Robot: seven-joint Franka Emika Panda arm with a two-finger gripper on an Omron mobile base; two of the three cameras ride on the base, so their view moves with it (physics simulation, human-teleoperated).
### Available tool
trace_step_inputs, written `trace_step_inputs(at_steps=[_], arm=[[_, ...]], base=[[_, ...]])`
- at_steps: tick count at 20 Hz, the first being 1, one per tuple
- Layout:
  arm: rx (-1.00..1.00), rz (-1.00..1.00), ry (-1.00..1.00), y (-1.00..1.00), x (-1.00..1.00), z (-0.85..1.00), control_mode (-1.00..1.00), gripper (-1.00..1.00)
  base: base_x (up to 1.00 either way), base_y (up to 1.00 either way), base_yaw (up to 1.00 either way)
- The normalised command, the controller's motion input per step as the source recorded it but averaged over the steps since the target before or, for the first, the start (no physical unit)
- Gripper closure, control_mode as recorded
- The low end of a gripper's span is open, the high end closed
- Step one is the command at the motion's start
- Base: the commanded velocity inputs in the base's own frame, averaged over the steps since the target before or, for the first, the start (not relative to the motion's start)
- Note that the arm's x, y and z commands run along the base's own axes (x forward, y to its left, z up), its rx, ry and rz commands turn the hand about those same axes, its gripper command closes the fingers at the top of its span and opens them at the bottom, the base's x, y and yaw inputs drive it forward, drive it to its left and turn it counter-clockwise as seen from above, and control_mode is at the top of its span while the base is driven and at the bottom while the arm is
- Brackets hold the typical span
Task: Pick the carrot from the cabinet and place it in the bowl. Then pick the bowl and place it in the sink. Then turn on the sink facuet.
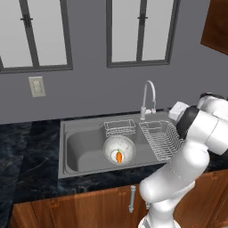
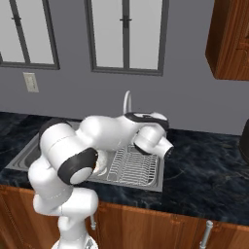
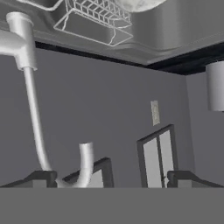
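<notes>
The bowl is found standing in the basin of the sink, with the carrot lying inside it, so the first two steps of the task are judged complete and only the faucet is judged to remain. The faucet stands at the back rim of the sink, between the basin and the wire rack, its spout rising upright and curving over toward the basin. In the hand view the picture is rolled over: the sink appears along the top, and the faucet's base is seen at upper left, with the thin spout running from it down the left side and hooking near the left fingertip. The two fingertips are seen well apart at the bottom of that view with nothing between them; the fingers are therefore recorded as wide open and empty. The faucet's long axis is noted to run roughly across the hand's line of sight, and the base, where a lever would be expected, lies ahead of the fingers and off toward the left one. The lever itself cannot be made out with certainty. From the right base view, the wrist is seen held above the rack, beside the faucet. The coming move is judged to depend on bringing the fingers toward the base.
</notes>
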Motion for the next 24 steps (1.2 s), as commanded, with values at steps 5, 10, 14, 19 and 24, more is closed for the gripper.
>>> trace_step_inputs(at_steps=[5,10,14,19,24], arm=[[0.05,0.0,0.0,0.0,0.54,-0.09,-1.0,-1.0],[0.03,0.0,0.0,-0.01,0.36,-0.29,-1.0,-1.0],[0.04,0.0,0.0,-0.07,0.3,-0.25,-1.0,-1.0],[0.06,0.0,0.01,-0.06,0.41,-0.02,-1.0,-1.0],[0.03,-0.02,0.04,0.0,0.45,0.0,-1.0,-1.0]], base=[[0.0,0.0,0.0],[0.0,0.0,0.0],[0.0,0.0,0.0],[0.0,0.0,0.0],[0.0,0.0,0.0]])
